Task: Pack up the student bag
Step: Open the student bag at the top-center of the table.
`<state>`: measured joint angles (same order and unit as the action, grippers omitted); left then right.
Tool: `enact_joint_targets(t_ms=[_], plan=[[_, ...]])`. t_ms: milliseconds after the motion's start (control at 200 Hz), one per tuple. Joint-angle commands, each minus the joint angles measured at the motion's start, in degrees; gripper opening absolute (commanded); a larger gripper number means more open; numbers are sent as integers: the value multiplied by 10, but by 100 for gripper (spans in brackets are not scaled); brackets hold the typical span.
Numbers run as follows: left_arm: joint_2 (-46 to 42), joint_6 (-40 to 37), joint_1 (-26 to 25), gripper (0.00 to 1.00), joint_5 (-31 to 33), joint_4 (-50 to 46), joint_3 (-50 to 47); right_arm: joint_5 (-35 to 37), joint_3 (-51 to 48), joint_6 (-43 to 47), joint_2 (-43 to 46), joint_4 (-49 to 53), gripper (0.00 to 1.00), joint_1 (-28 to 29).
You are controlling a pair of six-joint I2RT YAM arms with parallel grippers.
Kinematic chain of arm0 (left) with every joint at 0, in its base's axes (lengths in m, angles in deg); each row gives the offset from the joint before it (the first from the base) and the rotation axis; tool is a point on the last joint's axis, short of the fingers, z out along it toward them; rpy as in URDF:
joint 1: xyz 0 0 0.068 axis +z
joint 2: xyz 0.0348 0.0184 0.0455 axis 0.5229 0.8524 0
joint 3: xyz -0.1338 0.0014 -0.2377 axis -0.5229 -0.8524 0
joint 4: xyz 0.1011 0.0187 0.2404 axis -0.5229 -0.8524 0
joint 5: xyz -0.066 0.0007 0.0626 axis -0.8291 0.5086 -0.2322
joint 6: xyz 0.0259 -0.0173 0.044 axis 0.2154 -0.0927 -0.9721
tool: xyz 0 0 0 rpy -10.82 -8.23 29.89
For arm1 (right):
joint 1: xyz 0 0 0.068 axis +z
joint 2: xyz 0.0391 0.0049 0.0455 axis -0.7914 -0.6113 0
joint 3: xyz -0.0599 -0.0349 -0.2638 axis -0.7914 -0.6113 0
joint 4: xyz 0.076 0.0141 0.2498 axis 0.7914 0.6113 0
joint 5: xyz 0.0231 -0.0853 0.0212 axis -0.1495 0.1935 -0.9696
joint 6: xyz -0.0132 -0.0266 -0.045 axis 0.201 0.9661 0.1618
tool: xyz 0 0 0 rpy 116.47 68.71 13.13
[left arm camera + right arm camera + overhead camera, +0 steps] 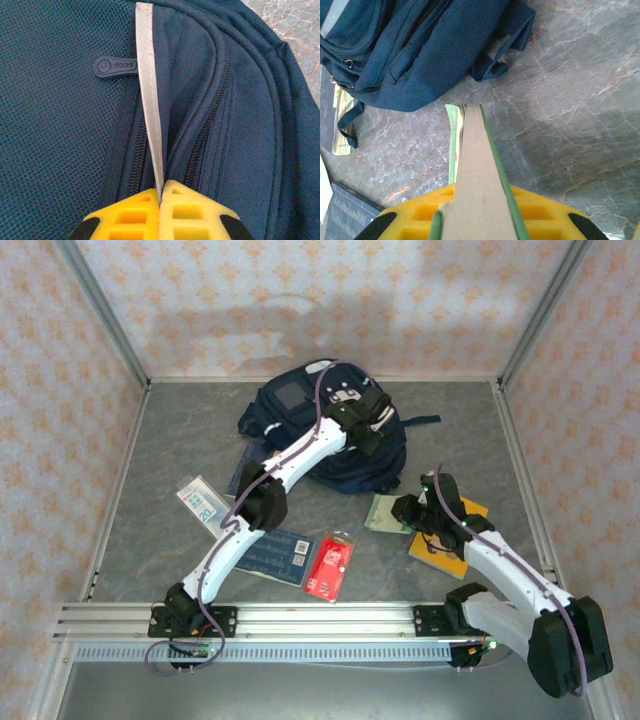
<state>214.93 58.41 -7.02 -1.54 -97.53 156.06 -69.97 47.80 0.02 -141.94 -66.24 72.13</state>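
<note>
The student bag (272, 418) lies at the middle back of the table (165, 440), and packing looks barely begun; the left gripper (161, 196) is over the bag's top with its yellow fingers pinched shut on a white strip (149, 100) running down beside the zip lines, probably a pull tab, though the close view does not settle it; both zips there appear closed, so opening a compartment is not yet done; the right gripper (480, 215) is clamped on a thin green-covered book (479, 165), held edge-on above the bare table near the bag's strap side; a blue book (275, 552), a red packet (331, 565), an orange book (452, 545) and a white-and-blue packet (200, 502) lie outside the bag, waiting to go in.
</note>
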Motion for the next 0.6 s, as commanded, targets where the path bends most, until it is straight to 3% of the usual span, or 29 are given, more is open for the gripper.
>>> enact_joint_targets(t_ms=[0,350,595], plan=[[-67,24,35,0,21,-30,18,43,17,8,41,25,0,-2],[-202,98,92,0,-124,-13,14,95,67,-24,162,63,0,-2],[-246,113,115,0,-176,2,-8,79,97,-82,125,-6,0,-3]])
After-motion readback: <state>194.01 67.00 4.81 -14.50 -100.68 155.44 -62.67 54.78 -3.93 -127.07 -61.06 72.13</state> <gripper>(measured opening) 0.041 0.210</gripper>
